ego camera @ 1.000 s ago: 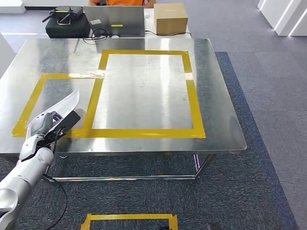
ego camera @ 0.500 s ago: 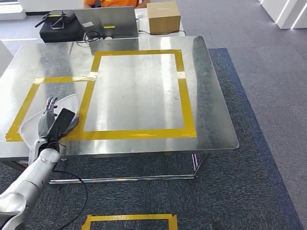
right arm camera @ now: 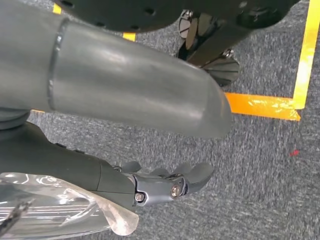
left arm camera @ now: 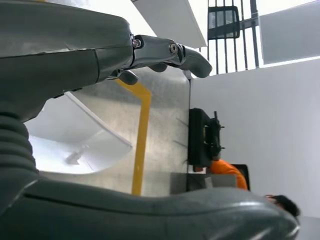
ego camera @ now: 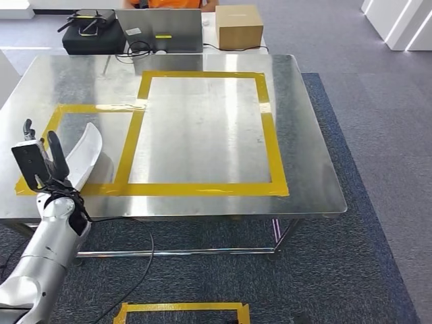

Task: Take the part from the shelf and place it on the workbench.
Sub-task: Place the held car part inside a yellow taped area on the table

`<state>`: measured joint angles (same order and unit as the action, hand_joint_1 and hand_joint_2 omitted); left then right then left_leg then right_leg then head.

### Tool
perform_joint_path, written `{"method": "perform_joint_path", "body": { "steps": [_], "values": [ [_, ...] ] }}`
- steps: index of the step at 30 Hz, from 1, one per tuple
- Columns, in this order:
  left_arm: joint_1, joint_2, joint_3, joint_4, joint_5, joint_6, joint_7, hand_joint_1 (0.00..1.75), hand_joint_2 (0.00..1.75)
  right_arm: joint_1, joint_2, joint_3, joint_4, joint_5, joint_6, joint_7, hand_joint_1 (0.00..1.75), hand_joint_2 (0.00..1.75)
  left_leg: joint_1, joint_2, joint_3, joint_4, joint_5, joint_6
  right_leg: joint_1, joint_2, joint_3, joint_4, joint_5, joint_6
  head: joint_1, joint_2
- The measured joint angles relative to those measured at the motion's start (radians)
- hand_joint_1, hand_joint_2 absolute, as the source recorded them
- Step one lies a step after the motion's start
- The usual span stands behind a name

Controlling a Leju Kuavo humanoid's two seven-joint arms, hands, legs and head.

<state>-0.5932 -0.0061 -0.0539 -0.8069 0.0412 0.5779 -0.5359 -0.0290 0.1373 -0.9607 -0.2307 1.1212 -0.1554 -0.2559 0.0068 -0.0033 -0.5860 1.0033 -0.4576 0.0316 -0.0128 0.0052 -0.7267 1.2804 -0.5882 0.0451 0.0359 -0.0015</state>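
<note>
The white curved part [ego camera: 86, 154] lies on the steel workbench [ego camera: 306, 155], inside the small yellow-taped box at its front left. My left hand [ego camera: 38, 162] is raised just left of the part, fingers apart and holding nothing. In the left wrist view the part [left arm camera: 75, 150] rests on the metal between my thumb and outstretched fingers [left arm camera: 170, 52], still against my hand. My right hand [right arm camera: 151, 185] hangs over the grey carpet with its fingers stretched out, gripping nothing that I can see; a clear plastic film [right arm camera: 56, 210] shows beside the palm.
A larger yellow-taped rectangle [ego camera: 275, 135] marks the workbench's middle. At the far edge stand a black case [ego camera: 94, 34], a laptop [ego camera: 165, 30] and a cardboard box [ego camera: 238, 25], with a person in orange [ego camera: 168, 3] behind. Yellow tape [ego camera: 183, 309] marks the carpet near me.
My left hand has let go of the white part and lifted back to the left. The part now leans against my open hand on the workbench. The camera has shifted slightly.
</note>
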Motion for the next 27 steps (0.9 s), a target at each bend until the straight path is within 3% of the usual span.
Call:
{"method": "perform_joint_path", "body": {
  "steps": [3,5,7,9,10,12,14,15,16,19,20,23,25,27],
  "values": [
    [0.047,-0.009,-0.001,-0.129,0.042,0.038,-0.015,0.0,0.0,-0.005,0.0,0.0,0.001,-0.002,-0.006,0.002,0.0,0.0,-0.001,-0.002,-0.001,0.008,-0.005,-0.007,0.0,-0.001,0.094,-0.198,0.094,-0.007,0.001,0.0],
    [0.074,-0.012,-0.003,-0.199,0.061,0.06,-0.029,0.0,0.0,-0.007,0.002,0.0,0.002,-0.003,-0.008,0.003,0.0,0.0,-0.005,-0.002,-0.005,0.014,-0.007,-0.016,0.001,0.001,0.129,-0.264,0.11,-0.014,0.001,0.0],
    [0.102,-0.012,-0.004,-0.255,0.073,0.077,-0.047,0.0,0.0,-0.006,0.004,0.0,0.003,-0.005,-0.008,0.003,0.0,0.0,-0.005,-0.003,-0.007,0.014,-0.005,-0.024,0.002,0.003,0.131,-0.265,0.112,-0.023,0.001,0.0],
    [0.122,-0.011,-0.004,-0.297,0.079,0.087,-0.06,0.0,0.0,-0.006,0.006,0.0,0.003,-0.007,-0.008,0.003,0.0,0.0,-0.003,-0.002,-0.014,0.035,-0.027,-0.033,0.0,0.001,0.13,-0.269,0.119,-0.036,0.0,0.0],
    [0.128,-0.01,-0.004,-0.312,0.08,0.09,-0.062,0.0,0.0,-0.008,0.006,0.0,0.003,-0.008,-0.008,0.003,0.0,0.0,-0.002,-0.002,-0.028,0.073,-0.055,-0.038,-0.002,0.0,0.128,-0.272,0.122,-0.043,-0.001,0.0],
    [0.14,-0.008,-0.004,-0.337,0.084,0.094,-0.066,0.0,0.0,-0.009,0.007,0.0,0.003,-0.008,-0.008,0.003,0.0,0.0,-0.001,-0.001,-0.076,0.203,-0.133,-0.045,-0.002,-0.002,0.122,-0.272,0.127,-0.051,-0.002,0.0],
    [0.157,-0.007,-0.004,-0.356,0.087,0.099,-0.07,0.0,0.0,-0.007,0.008,0.0,0.004,-0.008,-0.009,0.003,0.0,0.0,-0.001,-0.001,-0.105,0.298,-0.173,-0.047,-0.001,-0.004,0.114,-0.271,0.134,-0.052,-0.002,0.0],
    [0.165,-0.007,-0.004,-0.366,0.086,0.103,-0.074,0.0,0.0,-0.007,0.008,0.0,0.004,-0.008,-0.009,0.003,0.0,0.0,-0.001,-0.001,-0.094,0.292,-0.166,-0.046,0.0,-0.004,0.109,-0.271,0.138,-0.051,-0.002,0.0],
    [0.171,-0.006,-0.004,-0.377,0.081,0.108,-0.077,0.0,0.0,-0.007,0.009,0.0,0.004,-0.008,-0.01,0.003,0.0,0.0,-0.001,-0.001,-0.063,0.245,-0.142,-0.043,0.0,-0.004,0.105,-0.271,0.143,-0.05,-0.002,0.0],
    [0.177,-0.003,-0.004,-0.411,0.055,0.119,-0.083,0.0,0.0,-0.008,0.011,-0.001,0.004,-0.007,-0.012,0.003,0.0,0.0,-0.005,-0.001,0.056,0.039,-0.073,-0.03,0.004,-0.005,0.096,-0.269,0.155,-0.039,-0.001,0.0],
    [0.18,-0.002,-0.003,-0.421,0.049,0.12,-0.084,0.0,0.0,-0.008,0.012,-0.001,0.004,-0.007,-0.012,0.003,0.0,0.0,-0.007,-0.001,0.072,0.006,-0.066,-0.026,0.004,-0.006,0.095,-0.269,0.159,-0.033,-0.001,0.0],
    [0.195,-0.001,-0.001,-0.445,0.049,0.12,-0.085,0.0,0.0,-0.008,0.013,0.0,0.004,-0.004,-0.013,0.003,0.0,0.0,-0.011,0.0,0.069,-0.006,-0.05,-0.012,0.001,-0.006,0.09,-0.271,0.17,-0.013,-0.001,0.0],
    [0.201,-0.001,-0.001,-0.457,0.052,0.12,-0.085,0.0,0.0,-0.008,0.013,0.0,0.004,-0.005,-0.015,0.002,0.0,0.0,-0.007,0.002,0.057,-0.013,-0.031,0.001,0.001,-0.005,0.068,-0.232,0.128,-0.003,0.002,0.0],
    [0.206,0.0,0.0,-0.466,0.053,0.12,-0.085,0.0,0.0,-0.009,0.013,0.0,0.004,-0.006,-0.016,0.002,0.0,0.0,-0.006,0.003,0.036,-0.014,-0.014,0.009,0.0,-0.005,0.026,-0.114,0.037,0.003,0.005,0.0]
  ]
}}
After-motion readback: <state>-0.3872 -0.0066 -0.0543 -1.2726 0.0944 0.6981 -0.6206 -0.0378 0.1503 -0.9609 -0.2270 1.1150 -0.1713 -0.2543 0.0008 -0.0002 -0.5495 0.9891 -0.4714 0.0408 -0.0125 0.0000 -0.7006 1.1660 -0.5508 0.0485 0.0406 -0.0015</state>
